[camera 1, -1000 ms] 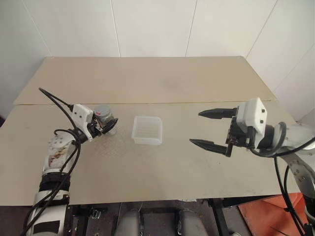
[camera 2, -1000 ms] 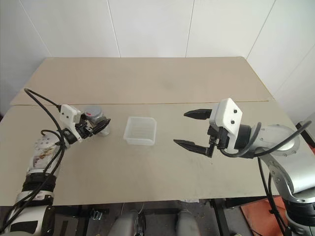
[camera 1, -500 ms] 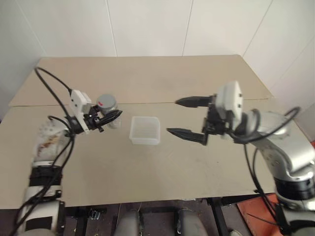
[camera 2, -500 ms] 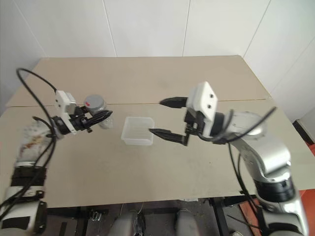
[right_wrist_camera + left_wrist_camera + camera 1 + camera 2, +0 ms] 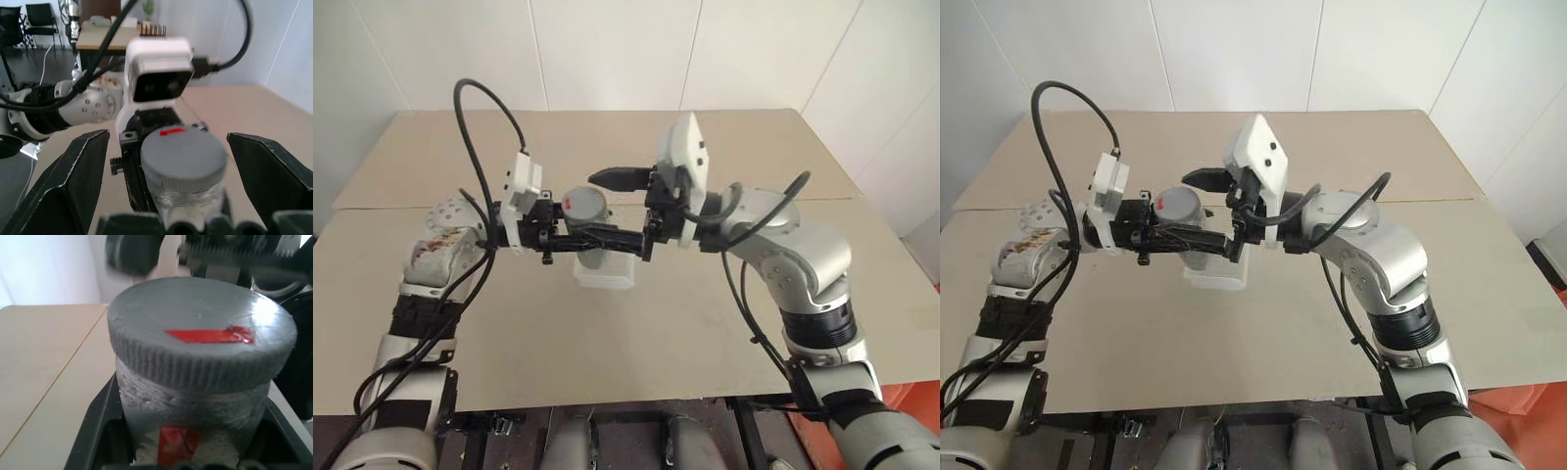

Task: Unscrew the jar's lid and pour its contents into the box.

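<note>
Now the left gripper (image 5: 570, 235) clamps the jar (image 5: 188, 196) above the box (image 5: 605, 276); the right gripper (image 5: 166, 181), spread wide, should centre on the lid (image 5: 201, 340), close squarely, then twist.

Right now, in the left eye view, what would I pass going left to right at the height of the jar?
left gripper shut on the jar → lid on the jar → right gripper, fingers open either side of the lid
</note>
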Robot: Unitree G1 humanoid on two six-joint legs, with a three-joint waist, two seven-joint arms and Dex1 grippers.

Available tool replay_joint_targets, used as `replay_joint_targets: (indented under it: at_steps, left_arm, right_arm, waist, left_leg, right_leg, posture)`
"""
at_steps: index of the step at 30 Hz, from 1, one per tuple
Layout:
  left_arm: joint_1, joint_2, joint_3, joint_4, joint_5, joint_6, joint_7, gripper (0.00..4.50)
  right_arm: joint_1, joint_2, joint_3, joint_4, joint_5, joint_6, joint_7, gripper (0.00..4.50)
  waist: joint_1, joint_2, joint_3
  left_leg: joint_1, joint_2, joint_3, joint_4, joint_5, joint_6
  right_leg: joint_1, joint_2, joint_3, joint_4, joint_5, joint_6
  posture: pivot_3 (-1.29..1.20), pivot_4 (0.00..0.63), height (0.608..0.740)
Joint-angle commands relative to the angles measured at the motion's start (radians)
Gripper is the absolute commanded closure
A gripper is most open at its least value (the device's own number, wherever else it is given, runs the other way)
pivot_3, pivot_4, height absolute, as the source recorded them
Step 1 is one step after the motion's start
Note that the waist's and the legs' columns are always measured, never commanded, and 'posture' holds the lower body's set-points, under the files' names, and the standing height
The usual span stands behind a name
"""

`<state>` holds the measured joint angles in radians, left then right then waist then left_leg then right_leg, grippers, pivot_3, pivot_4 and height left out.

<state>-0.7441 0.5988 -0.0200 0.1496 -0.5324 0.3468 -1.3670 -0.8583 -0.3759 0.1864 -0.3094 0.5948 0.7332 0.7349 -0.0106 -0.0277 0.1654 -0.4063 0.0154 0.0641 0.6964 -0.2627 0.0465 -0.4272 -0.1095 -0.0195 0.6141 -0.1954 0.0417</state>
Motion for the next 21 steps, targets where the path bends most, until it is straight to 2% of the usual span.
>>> replay_joint_targets:
  at_steps: [1, 10, 15, 16, 20, 21]
  left_arm:
    - [-0.035, -0.007, 0.005, 0.008, 0.000, -0.019, -0.017, 2.55]
    - [-0.030, -0.003, 0.005, 0.002, 0.015, -0.037, -0.042, 2.55]
    - [-0.021, 0.007, 0.006, -0.011, 0.020, -0.046, -0.061, 2.55]
    - [-0.019, 0.008, 0.007, -0.017, 0.011, -0.050, -0.077, 2.55]
    - [-0.025, 0.021, 0.009, -0.048, -0.040, -0.026, -0.169, 2.55]
    - [-0.030, 0.034, 0.003, -0.064, -0.069, -0.007, -0.204, 2.55]
  right_arm:
    - [-0.035, 0.010, 0.008, 0.002, -0.030, 0.011, -0.022, 0.00]
    - [-0.045, 0.030, -0.003, 0.040, -0.045, 0.012, -0.020, 0.00]
    - [-0.050, 0.041, -0.025, 0.064, -0.016, -0.001, 0.023, 1.63]
    - [-0.053, 0.035, -0.023, 0.079, -0.007, -0.030, 0.076, 1.75]
    - [-0.079, 0.012, -0.015, 0.176, 0.034, -0.190, 0.397, 1.75]
    - [-0.108, 0.010, -0.013, 0.235, 0.059, -0.233, 0.546, 1.75]
  waist:
    - [-0.002, 0.000, 0.000]
    - [-0.003, 0.000, 0.000]
    - [-0.003, 0.000, 0.000]
    - [-0.003, 0.000, 0.000]
    - [-0.003, 0.000, 0.000]
    - [-0.003, 0.000, 0.000]
  left_leg:
    - [0.000, 0.000, 0.000, 0.000, 0.000, 0.000]
    - [0.000, 0.000, 0.000, 0.000, 0.000, 0.000]
    - [0.000, 0.000, 0.000, 0.000, 0.000, 0.000]
    - [0.000, 0.000, 0.000, 0.000, 0.000, 0.000]
    - [0.000, 0.000, 0.000, 0.000, 0.000, 0.000]
    - [0.000, 0.000, 0.000, 0.000, 0.000, 0.000]
  right_leg:
    - [0.000, 0.000, 0.000, 0.000, 0.000, 0.000]
    - [0.000, 0.000, 0.000, 0.000, 0.000, 0.000]
    - [0.000, 0.000, 0.000, 0.000, 0.000, 0.000]
    - [0.000, 0.000, 0.000, 0.000, 0.000, 0.000]
    - [0.000, 0.000, 0.000, -0.001, 0.000, 0.000]
    - [0.000, 0.000, 0.000, -0.001, 0.000, 0.000]
  posture:
    - [0.00, 0.150, 0.740]
    - [0.00, 0.150, 0.740]
    - [0.00, 0.150, 0.740]
    - [0.00, 0.150, 0.740]
    - [0.00, 0.150, 0.740]
    - [0.00, 0.150, 0.740]
